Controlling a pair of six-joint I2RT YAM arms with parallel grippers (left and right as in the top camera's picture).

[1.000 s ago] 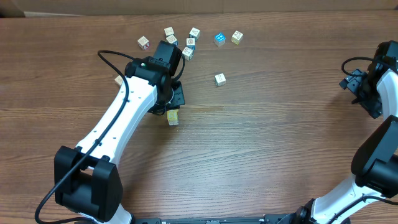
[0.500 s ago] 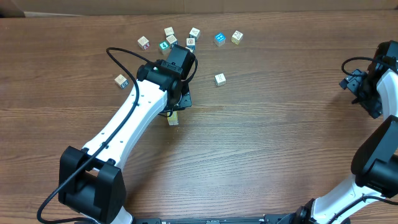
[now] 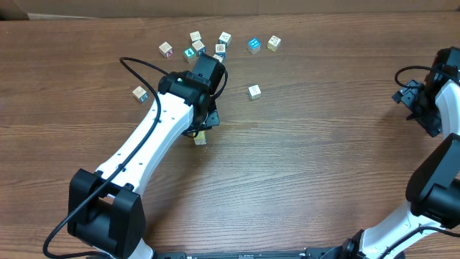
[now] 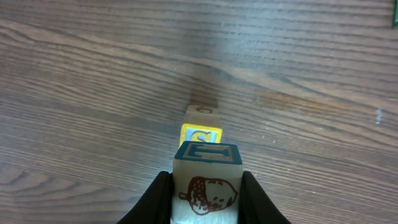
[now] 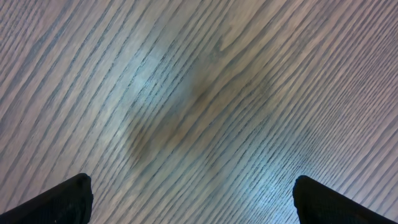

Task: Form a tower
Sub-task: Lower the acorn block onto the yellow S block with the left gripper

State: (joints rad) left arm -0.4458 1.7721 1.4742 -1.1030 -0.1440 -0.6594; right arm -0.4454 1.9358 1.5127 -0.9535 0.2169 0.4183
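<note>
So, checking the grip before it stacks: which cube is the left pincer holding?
The cube with the acorn picture, clamped in the left pincer; most other cubes lie loose on the table.

Overhead cam is fixed up high and looks straight down at the whole bench (image 3: 323, 180), both arms in frame. Left wrist cam rides right behind the left end effector (image 4: 206, 190), tilted down and forward, super close: the acorn cube (image 4: 207, 165) fills the bottom edge, the tower (image 4: 201, 132) just beyond. Overhead catches that same tower (image 3: 200, 138). Right wrist cam faces bare wood grain up close, with the right end effector (image 5: 199, 202) fingertips in the bottom corners.
</note>
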